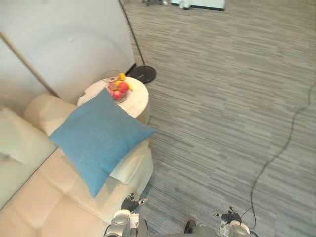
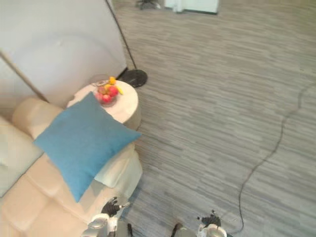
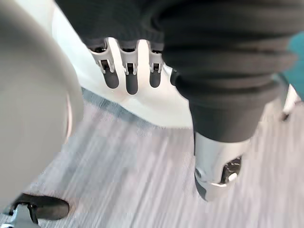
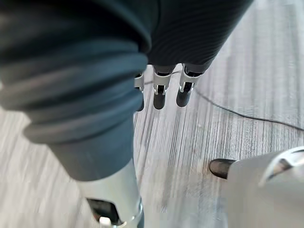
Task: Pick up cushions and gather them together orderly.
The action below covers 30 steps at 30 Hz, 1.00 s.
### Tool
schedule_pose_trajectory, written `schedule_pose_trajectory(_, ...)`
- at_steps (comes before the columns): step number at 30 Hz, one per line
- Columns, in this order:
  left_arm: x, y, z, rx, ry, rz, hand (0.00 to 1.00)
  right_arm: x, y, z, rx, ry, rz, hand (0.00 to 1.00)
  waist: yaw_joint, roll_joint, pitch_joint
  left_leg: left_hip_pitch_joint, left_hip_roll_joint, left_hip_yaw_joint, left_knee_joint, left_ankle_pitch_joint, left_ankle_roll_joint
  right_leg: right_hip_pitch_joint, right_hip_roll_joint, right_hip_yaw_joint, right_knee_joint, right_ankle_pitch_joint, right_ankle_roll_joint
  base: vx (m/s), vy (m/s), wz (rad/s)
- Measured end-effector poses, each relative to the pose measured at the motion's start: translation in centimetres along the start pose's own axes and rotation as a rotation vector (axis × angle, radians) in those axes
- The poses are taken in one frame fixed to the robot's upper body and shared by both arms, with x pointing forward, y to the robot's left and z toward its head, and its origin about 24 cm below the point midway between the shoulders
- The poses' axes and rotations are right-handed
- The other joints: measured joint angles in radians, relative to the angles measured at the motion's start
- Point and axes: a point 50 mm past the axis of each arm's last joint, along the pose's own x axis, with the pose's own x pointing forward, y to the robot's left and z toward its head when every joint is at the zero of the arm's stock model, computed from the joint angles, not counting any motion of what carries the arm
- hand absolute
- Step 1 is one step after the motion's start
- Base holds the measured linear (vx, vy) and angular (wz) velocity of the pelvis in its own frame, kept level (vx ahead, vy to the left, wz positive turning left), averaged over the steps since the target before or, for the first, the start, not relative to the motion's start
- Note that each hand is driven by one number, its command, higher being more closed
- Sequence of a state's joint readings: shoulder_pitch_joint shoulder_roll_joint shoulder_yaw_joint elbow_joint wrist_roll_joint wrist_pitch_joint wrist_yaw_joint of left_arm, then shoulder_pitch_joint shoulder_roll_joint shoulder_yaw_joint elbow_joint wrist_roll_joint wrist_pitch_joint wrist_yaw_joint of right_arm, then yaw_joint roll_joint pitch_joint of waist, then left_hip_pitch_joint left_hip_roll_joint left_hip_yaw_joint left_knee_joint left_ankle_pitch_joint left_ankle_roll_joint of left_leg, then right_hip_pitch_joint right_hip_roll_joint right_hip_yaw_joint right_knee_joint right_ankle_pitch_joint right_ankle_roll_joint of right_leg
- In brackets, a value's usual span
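- On the arm of the cream sofa (image 1: 44,202), the blue cushion (image 1: 98,138) leans tilted. 1 corner points down over the seat, and its top corner is just beside the round counter (image 1: 140,103) that bears a fruit bowl (image 1: 118,90).
- The sofa's pale padded back lies further along, right next to the blue cushion.
- The left hand (image 1: 129,202) hangs low by the sofa's front corner, its fingers (image 3: 131,78) straight and empty.
- The right hand (image 1: 229,217) hangs over the carpet (image 1: 222,98), its fingers (image 4: 161,95) likewise straight and holding nothing.
- The blue cushion is probably light, soft and floppy, so it would squash under a pinch. Taking it by both side edges seems safest, lifting it clear of the fruit bowl.
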State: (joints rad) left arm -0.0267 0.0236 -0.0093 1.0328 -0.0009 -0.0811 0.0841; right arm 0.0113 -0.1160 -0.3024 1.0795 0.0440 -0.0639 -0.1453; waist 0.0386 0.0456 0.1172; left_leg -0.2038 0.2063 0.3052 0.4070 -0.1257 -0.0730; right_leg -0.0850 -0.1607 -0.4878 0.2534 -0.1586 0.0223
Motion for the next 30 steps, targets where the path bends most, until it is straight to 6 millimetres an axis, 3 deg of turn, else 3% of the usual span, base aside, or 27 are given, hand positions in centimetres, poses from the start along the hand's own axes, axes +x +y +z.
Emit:
schedule_pose_trajectory(3, 0.0, 0.6, -0.1, 0.04, 0.002, 0.004, 0.0, -0.1, 0.3, -0.3, 0.012, 0.01, 0.01, 0.0, -0.003, -0.008, 0.006, -0.003, -0.013, 0.111, -0.077, 0.031, 0.021, 0.023, -0.015, -0.083, -0.013, -0.001, 0.002, 0.04, 0.056, 1.25)
schedule_pose_trajectory(6, -0.3, 1.6, -1.2, 0.046, 0.03, 0.027, 0.0, -0.1, 0.8, -0.3, 0.016, 0.006, 0.022, 0.0, 0.003, -0.026, 0.006, 0.056, -0.051, 0.089, -0.166, 0.033, 0.024, 0.073, -0.021, -0.088, -0.003, -0.002, 0.003, 0.03, 0.084, 0.75)
schedule_pose_trajectory(8, -0.4, 2.0, -1.5, 0.046, 0.037, 0.037, 0.0, -0.1, 1.0, 0.1, 0.016, -0.005, 0.029, 0.0, 0.004, -0.043, 0.003, 0.082, -0.099, 0.069, -0.227, 0.044, 0.04, 0.065, -0.073, -0.101, 0.076, -0.025, 0.04, -0.05, 0.085, 0.49)
schedule_pose_trajectory(9, -0.4, 2.0, -1.7, 0.045, 0.05, 0.036, 0.0, -0.1, 1.0, 0.1, 0.015, -0.003, 0.029, 0.0, -0.002, -0.043, 0.002, 0.093, -0.12, 0.039, -0.257, 0.038, 0.057, 0.035, -0.122, -0.093, 0.193, -0.029, 0.047, -0.1, 0.077, 0.68)
schedule_pose_trajectory(11, -0.4, 2.2, -1.8, 0.048, 0.054, 0.04, 0.0, -0.3, 1.3, -0.6, 0.018, 0.015, 0.038, 0.0, -0.009, -0.053, 0.002, 0.122, -0.155, -0.015, -0.268, 0.032, 0.061, -0.03, -0.183, 0.0, 0.398, 0.004, 0.03, -0.02, 0.084, 0.92)
schedule_pose_trajectory(12, -0.5, 2.4, -2.0, 0.05, 0.058, 0.046, 0.0, -0.6, 1.8, -1.4, 0.033, 0.035, 0.051, 0.0, -0.017, -0.055, 0.001, 0.127, -0.162, -0.056, -0.268, 0.031, 0.066, -0.068, -0.163, 0.104, 0.449, -0.013, 0.039, 0.05, 0.064, 0.9)
schedule_pose_trajectory(13, -0.6, 2.7, -2.1, 0.05, 0.061, 0.053, 0.0, -0.7, 1.9, -1.4, 0.03, 0.035, 0.054, 0.0, -0.019, -0.06, -0.002, 0.128, -0.162, -0.073, -0.268, 0.031, 0.067, -0.074, -0.146, 0.142, 0.449, -0.031, 0.046, 0.09, 0.007, 1.08)
schedule_pose_trajectory(14, -0.7, 3.1, -2.5, 0.042, 0.071, 0.066, 0.0, -0.7, 2.1, -1.4, 0.022, 0.033, 0.065, 0.0, -0.023, -0.068, -0.007, 0.127, -0.163, -0.12, -0.269, 0.033, 0.071, -0.091, -0.087, 0.227, 0.415, -0.079, 0.052, 0.06, -0.015, 0.84)
schedule_pose_trajectory(16, -0.7, 3.0, -2.5, 0.039, 0.07, 0.065, 0.0, -0.7, 2.1, -1.6, 0.022, 0.038, 0.065, 0.0, -0.028, -0.066, -0.007, 0.126, -0.162, -0.176, -0.272, 0.034, 0.072, -0.104, -0.027, 0.313, 0.336, -0.099, 0.058, 0.06, -0.059, 0.93)
schedule_pose_trajectory(19, -0.7, 3.0, -2.4, 0.026, 0.07, 0.07, 0.0, -0.8, 2.3, -1.8, 0.021, 0.042, 0.071, 0.0, -0.037, -0.066, -0.012, 0.112, -0.168, -0.236, -0.262, 0.031, 0.057, -0.102, 0.042, 0.468, 0.156, -0.073, 0.059, 0.06, -0.127, 0.82)
schedule_pose_trajectory(20, -0.6, 3.5, -2.2, 0.035, 0.063, 0.078, 0.0, -1.0, 2.2, -2.4, 0.022, 0.059, 0.068, 0.0, -0.041, -0.108, -0.018, 0.101, -0.2, -0.265, -0.243, 0.022, 0.038, -0.09, 0.021, 0.493, 0.074, -0.011, 0.051, 0.11, -0.221, 1.01)
schedule_pose_trajectory(22, -0.6, 2.7, -2.3, 0.015, 0.067, 0.069, 0.0, -0.9, 1.6, -2.5, 0.037, 0.067, 0.047, 0.0, -0.027, -0.076, -0.026, 0.101, -0.17, -0.283, -0.234, 0.027, 0.009, -0.083, 0.042, 0.462, 0.074, -0.024, 0.041, 0.16, -0.22, 0.51)
schedule_pose_trajectory(25, -0.6, 2.1, -2.6, 0.003, 0.084, 0.055, 0.0, -0.7, 1.7, -1.8, 0.038, 0.046, 0.051, 0.0, -0.033, -0.036, -0.035, 0.108, -0.127, -0.307, -0.267, 0.038, -0.02, -0.035, 0.087, 0.415, 0.0, -0.001, 0.018, 0.21, -0.19, 0.12)
schedule_pose_trajectory(27, -0.6, 2.0, -2.6, 0.002, 0.084, 0.052, 0.0, -0.9, 2.0, -2.2, 0.049, 0.062, 0.059, 0.0, -0.036, -0.035, -0.034, 0.128, -0.111, -0.316, -0.284, 0.045, -0.031, 0.004, 0.102, 0.389, -0.028, 0.001, 0.015, 0.16, -0.14, 0.33)
schedule_pose_trajectory(30, -0.5, 1.9, -2.3, 0.004, 0.077, 0.05, 0.0, -0.8, 2.0, -2.1, 0.094, 0.061, 0.053, 0.0, -0.04, -0.056, -0.032, 0.134, -0.094, -0.297, -0.29, 0.054, -0.044, 0.038, 0.108, 0.354, -0.056, 0.001, 0.015, 0.11, -0.087, 0.3)
